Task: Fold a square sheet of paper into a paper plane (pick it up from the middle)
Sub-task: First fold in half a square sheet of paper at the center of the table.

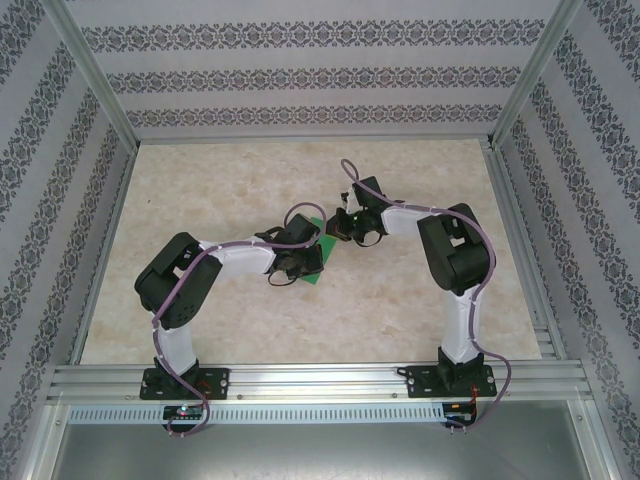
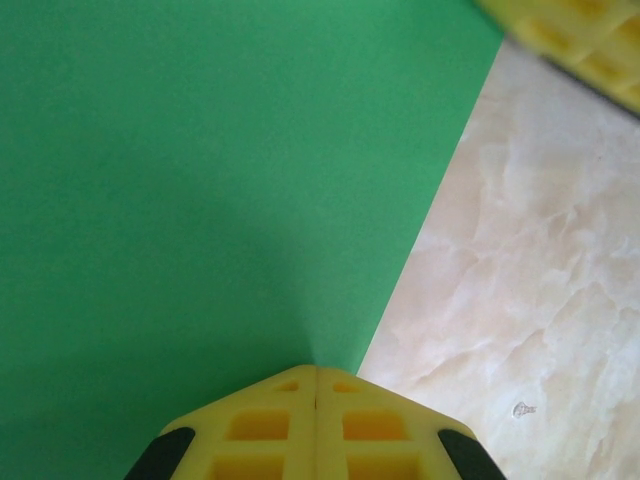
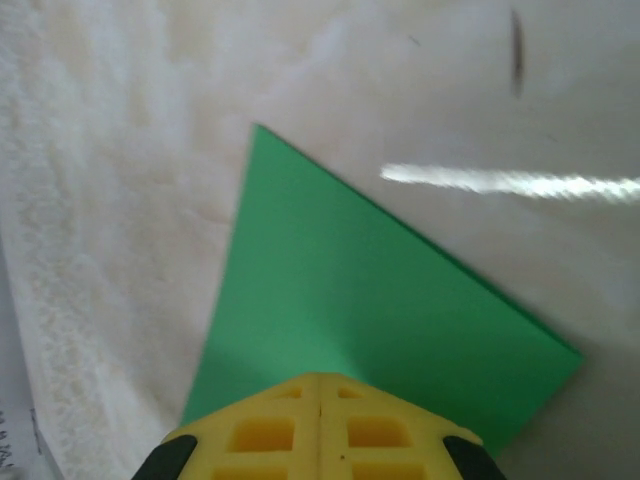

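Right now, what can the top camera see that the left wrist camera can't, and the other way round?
The top camera adds the whole left arm and right arm, reaching toward each other mid-table, plus the patterned walls. The left wrist camera adds a close-up of the left gripper, its yellow fingertips shut together above the edge of the green paper. Both share that paper lying on the marble table.

Paper [image 3: 340, 290] lies on table [image 1: 250, 180]; left hand [image 2: 316, 375] at its near side; right hand [image 3: 320, 378] behind.
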`<action>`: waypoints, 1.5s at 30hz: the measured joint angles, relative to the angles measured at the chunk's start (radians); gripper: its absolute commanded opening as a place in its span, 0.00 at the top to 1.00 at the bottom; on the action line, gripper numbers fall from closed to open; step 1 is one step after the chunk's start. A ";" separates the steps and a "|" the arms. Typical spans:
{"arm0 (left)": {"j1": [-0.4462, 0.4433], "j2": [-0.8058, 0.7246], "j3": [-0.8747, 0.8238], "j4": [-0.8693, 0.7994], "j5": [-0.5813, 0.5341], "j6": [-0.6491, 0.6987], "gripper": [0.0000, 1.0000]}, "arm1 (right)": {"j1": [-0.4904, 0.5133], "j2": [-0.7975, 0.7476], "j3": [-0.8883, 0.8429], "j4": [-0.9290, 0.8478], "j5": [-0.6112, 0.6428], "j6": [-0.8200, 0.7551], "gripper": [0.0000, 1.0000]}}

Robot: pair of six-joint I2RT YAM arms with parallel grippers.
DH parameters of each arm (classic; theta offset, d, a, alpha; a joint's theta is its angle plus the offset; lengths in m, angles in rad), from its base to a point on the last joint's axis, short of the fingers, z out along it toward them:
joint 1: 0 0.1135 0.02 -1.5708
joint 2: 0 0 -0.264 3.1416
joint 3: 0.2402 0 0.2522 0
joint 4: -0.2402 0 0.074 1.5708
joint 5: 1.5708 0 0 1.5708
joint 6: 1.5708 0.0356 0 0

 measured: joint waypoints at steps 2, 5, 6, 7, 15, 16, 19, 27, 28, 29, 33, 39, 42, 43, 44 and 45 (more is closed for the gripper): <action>0.000 0.002 0.005 -0.006 0.006 0.011 1.00 | 0.000 0.013 0.005 -0.016 -0.007 -0.014 0.98; 0.000 0.005 0.015 -0.018 0.019 0.033 1.00 | -0.002 0.019 0.025 -0.049 -0.006 -0.037 0.98; 0.000 0.005 0.015 -0.018 0.027 0.041 1.00 | -0.002 0.022 0.031 -0.058 -0.006 -0.045 0.98; 0.001 0.005 0.016 -0.017 0.037 0.050 0.99 | -0.002 0.024 0.036 -0.067 -0.006 -0.053 0.98; 0.037 0.005 0.019 0.092 0.127 0.113 0.87 | -0.003 0.030 0.049 -0.085 -0.008 -0.082 0.98; 0.043 0.008 0.019 0.115 0.139 0.117 0.88 | -0.003 0.031 0.050 -0.087 -0.008 -0.083 0.98; 0.059 0.029 0.026 0.172 0.163 0.129 0.92 | -0.007 0.031 0.050 -0.089 -0.011 -0.087 0.98; 0.079 0.116 0.035 0.243 0.216 0.142 0.95 | -0.009 0.035 0.051 -0.088 -0.026 -0.097 0.98; 0.080 0.117 0.036 0.246 0.219 0.144 0.95 | -0.009 0.035 0.051 -0.088 -0.026 -0.097 0.99; 0.080 0.120 0.037 0.246 0.223 0.148 0.95 | -0.009 0.035 0.051 -0.088 -0.026 -0.097 0.98; 0.080 0.122 0.037 0.246 0.233 0.166 0.97 | -0.009 0.036 0.051 -0.089 -0.026 -0.097 0.98; 0.080 0.119 0.029 0.246 0.249 0.208 1.00 | -0.009 0.037 0.055 -0.095 -0.025 -0.097 0.98; 0.080 0.103 -0.002 0.259 0.256 0.219 1.00 | -0.009 0.038 0.057 -0.104 -0.026 -0.097 0.98; 0.080 0.094 -0.016 0.266 0.258 0.221 1.00 | -0.009 0.038 0.058 -0.108 -0.026 -0.097 0.98; 0.080 0.084 -0.032 0.271 0.261 0.224 1.00 | -0.009 0.038 0.059 -0.109 -0.026 -0.097 0.98; 0.080 0.077 -0.044 0.274 0.263 0.226 1.00 | -0.009 0.038 0.059 -0.112 -0.027 -0.097 0.98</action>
